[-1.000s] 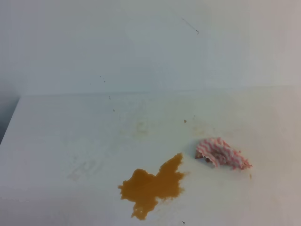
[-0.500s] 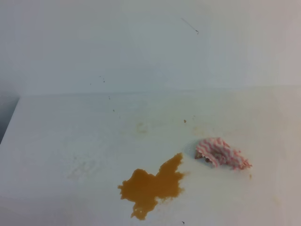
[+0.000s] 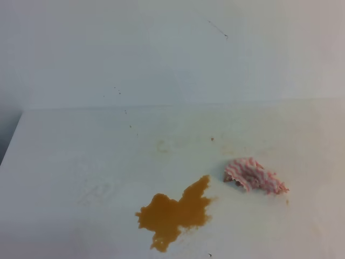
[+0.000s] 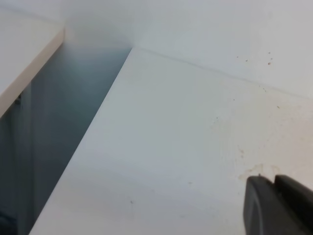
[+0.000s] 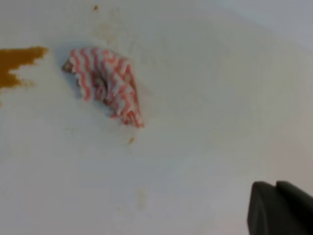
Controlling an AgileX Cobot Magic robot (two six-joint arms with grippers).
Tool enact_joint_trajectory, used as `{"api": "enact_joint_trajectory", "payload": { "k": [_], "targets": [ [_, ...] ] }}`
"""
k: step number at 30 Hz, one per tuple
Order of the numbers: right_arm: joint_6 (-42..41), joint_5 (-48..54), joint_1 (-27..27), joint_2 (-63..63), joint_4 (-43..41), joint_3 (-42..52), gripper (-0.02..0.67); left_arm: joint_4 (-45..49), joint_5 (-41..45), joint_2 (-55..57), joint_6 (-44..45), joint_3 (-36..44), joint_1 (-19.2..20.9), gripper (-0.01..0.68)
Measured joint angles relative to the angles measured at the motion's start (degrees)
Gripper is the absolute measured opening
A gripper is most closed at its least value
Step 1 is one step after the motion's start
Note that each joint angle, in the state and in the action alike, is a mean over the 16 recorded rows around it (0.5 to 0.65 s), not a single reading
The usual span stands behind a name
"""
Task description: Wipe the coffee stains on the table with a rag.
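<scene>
Left pincer and right pincer state unclear, one rag, one coffee stains puddle, table.

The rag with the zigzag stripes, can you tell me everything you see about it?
The rag is a small soft-looking cloth with pink-red and white zigzag stripes, scrunched into a wrinkly heap. It lies on the white table, to the right of the orange-brown coffee stains, not touching them. It has brown stains. Nothing holds it; only the table touches it.
</scene>
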Motion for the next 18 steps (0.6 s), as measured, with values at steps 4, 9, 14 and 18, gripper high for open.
{"api": "enact_joint_trajectory", "payload": {
  "k": [4, 9, 14, 18],
  "targets": [
    [-0.67, -2.96, 0.10, 6.41, 5.35, -0.01, 0.128, 0.00, 0.00, 0.00, -0.01, 0.11, 0.00, 0.000],
    [-1.81, -9.02, 0.15, 14.70, 10.15, -0.03, 0.244, 0.00, 0.00, 0.00, -0.02, 0.00, 0.00, 0.000],
    [-2.99, -17.24, 0.19, 23.07, 13.26, -0.25, 0.343, 0.00, 0.00, 0.00, -0.02, -0.22, 0.00, 0.000],
    [-3.65, -22.98, 0.20, 30.05, 13.83, -1.43, 0.375, 0.00, 0.00, 0.00, 0.01, -0.33, 0.00, 0.000]
  ]
}}
